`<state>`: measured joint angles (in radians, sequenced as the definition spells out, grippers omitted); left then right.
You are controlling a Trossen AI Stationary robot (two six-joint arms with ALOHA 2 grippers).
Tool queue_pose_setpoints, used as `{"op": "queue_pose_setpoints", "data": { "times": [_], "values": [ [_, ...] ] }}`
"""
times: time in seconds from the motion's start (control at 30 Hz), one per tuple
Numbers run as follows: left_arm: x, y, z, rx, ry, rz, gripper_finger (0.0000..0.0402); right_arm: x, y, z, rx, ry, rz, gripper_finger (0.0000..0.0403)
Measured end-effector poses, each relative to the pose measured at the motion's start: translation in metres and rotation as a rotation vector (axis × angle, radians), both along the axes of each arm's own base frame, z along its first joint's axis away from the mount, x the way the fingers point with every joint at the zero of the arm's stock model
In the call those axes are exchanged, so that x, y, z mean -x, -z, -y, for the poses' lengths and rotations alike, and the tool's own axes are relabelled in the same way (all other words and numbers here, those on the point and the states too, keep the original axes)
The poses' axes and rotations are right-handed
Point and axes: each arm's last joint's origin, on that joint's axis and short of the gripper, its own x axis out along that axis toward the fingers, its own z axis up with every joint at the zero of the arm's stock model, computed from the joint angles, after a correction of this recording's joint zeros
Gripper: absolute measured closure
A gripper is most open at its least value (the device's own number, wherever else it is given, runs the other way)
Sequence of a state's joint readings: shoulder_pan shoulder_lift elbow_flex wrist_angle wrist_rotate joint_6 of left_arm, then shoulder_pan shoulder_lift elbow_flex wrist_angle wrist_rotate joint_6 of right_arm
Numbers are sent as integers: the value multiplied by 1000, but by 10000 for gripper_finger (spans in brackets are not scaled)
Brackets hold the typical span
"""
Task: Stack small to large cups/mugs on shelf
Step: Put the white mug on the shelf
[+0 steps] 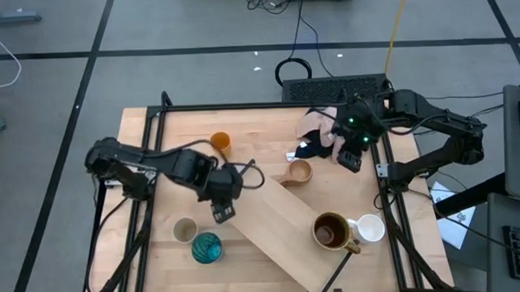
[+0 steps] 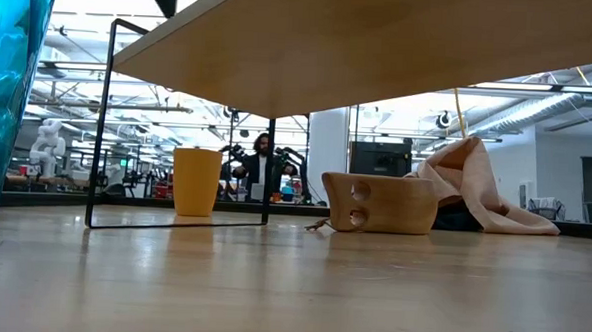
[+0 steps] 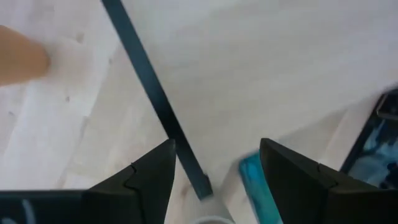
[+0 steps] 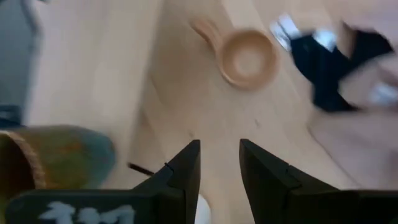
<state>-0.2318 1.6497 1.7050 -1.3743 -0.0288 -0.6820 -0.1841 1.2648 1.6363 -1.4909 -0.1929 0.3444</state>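
Note:
The shelf (image 1: 289,232) lies slantwise on the table, raised on thin dark rails (image 2: 102,128). The dark brown mug (image 1: 331,231) stands on its near-right end, and the white mug (image 1: 369,228) is beside that. The tan handled cup (image 1: 298,171) and orange cup (image 1: 221,143) stand on the table farther back. The beige-grey cup (image 1: 186,229) and teal cup (image 1: 206,247) stand near the left. My left gripper (image 1: 221,217) hangs open above the shelf's left end rail (image 3: 155,93). My right gripper (image 1: 351,163) hovers open above the table, right of the tan cup (image 4: 249,59).
A pink cloth (image 1: 324,126) and a navy cloth (image 1: 310,148) lie heaped at the far edge, behind the tan cup. Dark frame bars (image 1: 147,133) run along the table's left, right and far sides. A person (image 2: 261,164) stands in the room beyond the table.

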Motion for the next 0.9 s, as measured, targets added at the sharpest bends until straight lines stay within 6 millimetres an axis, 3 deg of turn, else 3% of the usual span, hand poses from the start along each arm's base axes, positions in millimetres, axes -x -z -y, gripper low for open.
{"op": "queue_pose_setpoints", "data": {
  "times": [0.23,0.5,0.7,0.9],
  "values": [
    [-15,-3,-30,0,-43,99,167,6,13,3,8,112,-139,303],
    [-29,-9,-51,88,-49,237,167,16,55,0,-62,194,-304,303],
    [-39,-21,-59,90,-1,400,167,37,86,-8,-161,205,-396,303],
    [-41,-37,-71,25,39,494,167,64,100,-23,-151,151,-378,303]
  ]
}}
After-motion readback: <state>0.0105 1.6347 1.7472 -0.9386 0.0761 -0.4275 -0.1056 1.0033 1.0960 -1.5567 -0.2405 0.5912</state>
